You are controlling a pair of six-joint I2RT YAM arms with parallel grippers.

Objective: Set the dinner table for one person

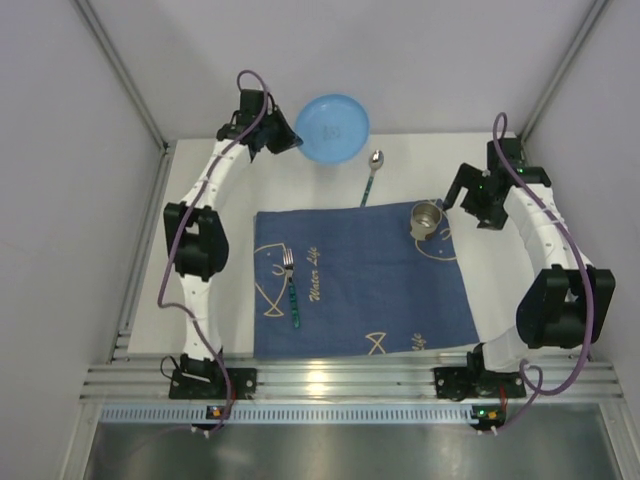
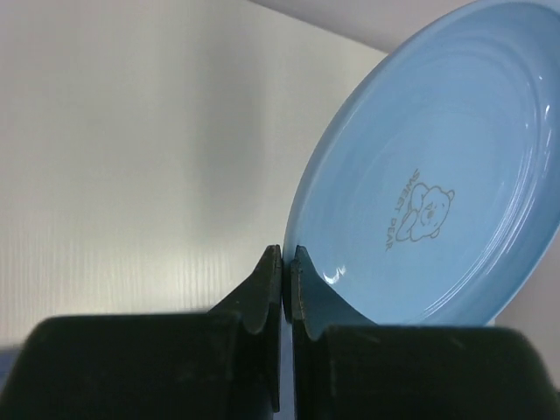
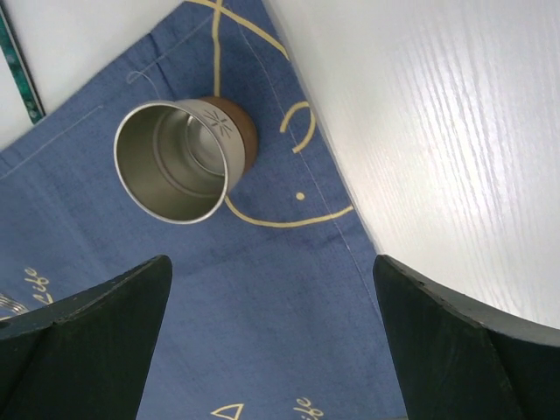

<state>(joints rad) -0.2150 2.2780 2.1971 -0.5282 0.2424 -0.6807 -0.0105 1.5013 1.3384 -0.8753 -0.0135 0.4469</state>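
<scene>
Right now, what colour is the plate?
Light blue plate, bear print; best in left wrist view.

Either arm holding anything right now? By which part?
Left gripper pinches the blue plate by its rim. Right gripper is open, holding nothing.

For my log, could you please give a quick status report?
Left gripper shut on tilted plate. Right gripper open near cup. Table: fork, cup on cloth; spoon beside.
</scene>
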